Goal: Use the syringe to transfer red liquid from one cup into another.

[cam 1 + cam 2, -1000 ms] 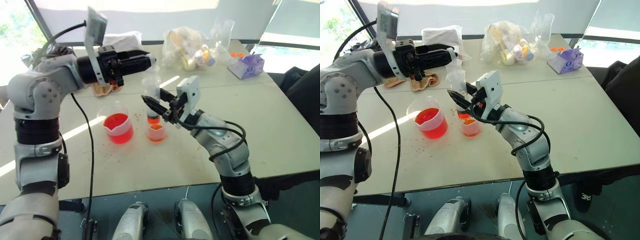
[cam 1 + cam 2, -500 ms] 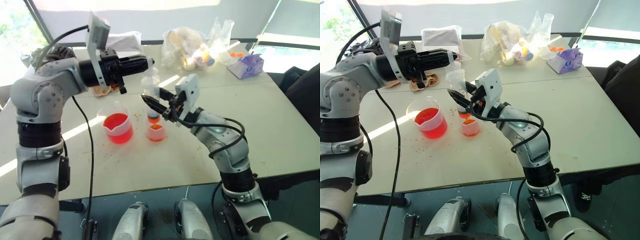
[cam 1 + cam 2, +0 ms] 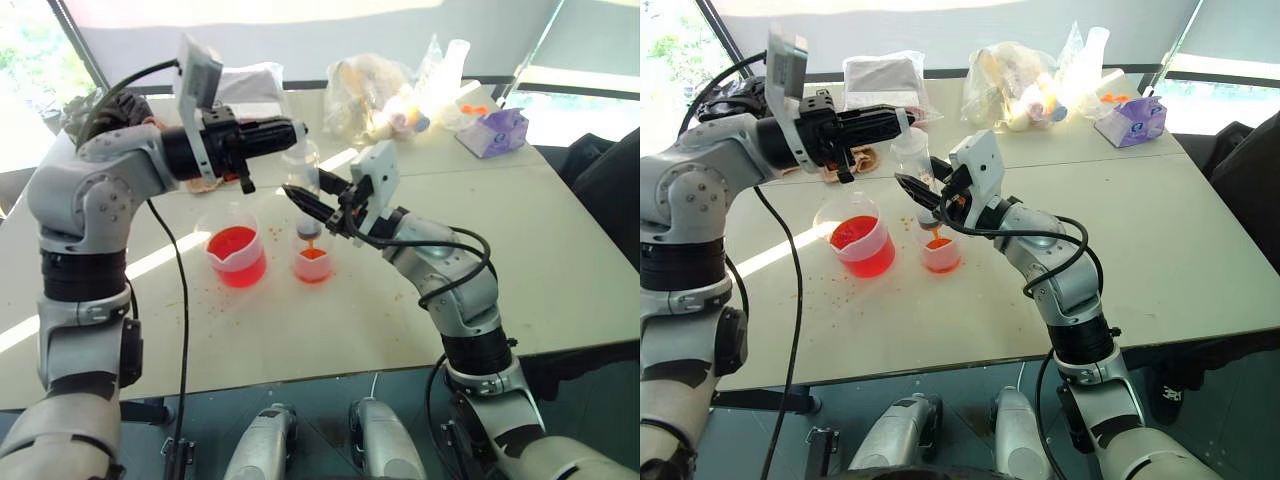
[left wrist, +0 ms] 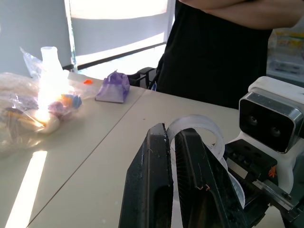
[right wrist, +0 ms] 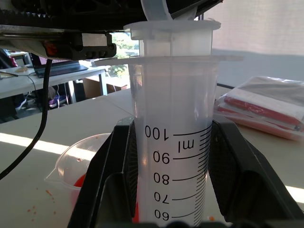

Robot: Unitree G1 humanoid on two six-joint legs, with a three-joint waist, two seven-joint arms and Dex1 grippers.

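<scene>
One syringe [image 5: 173, 142], two cups: spouted beaker [image 3: 237, 257], smaller cup [image 3: 312, 264]

On the counter [image 3: 560, 230] the spouted cup [image 3: 236, 255] stands left of the smaller cup [image 3: 312, 264], just beside it. The syringe [image 3: 305, 190] stands upright directly above the smaller cup. Behind them, toward the far edge, lie a bag of items [image 3: 375, 97] and, right of it, a tissue pack [image 3: 492, 131].
</scene>
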